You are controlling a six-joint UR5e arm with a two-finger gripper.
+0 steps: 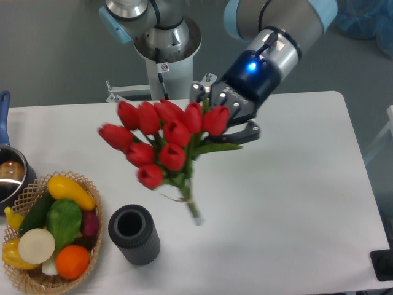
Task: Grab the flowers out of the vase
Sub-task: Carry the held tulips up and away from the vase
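Note:
The flowers point(166, 138), a bunch of red tulip buds with green leaves, hang in the air above the table, stems pointing down and right to a tip point(195, 216). My gripper point(222, 120) is shut on the flowers at the right side of the bunch, just under the buds. The vase point(134, 234), a dark grey ribbed cylinder, stands upright near the front left with its round mouth showing nothing inside. The stems are clear of it, up and to the right.
A wicker basket point(92, 261) of toy fruit and vegetables sits left of the vase. A metal pot point(9, 175) with a blue handle point(3, 117) is at the left edge. The robot base point(164, 58) stands behind the table.

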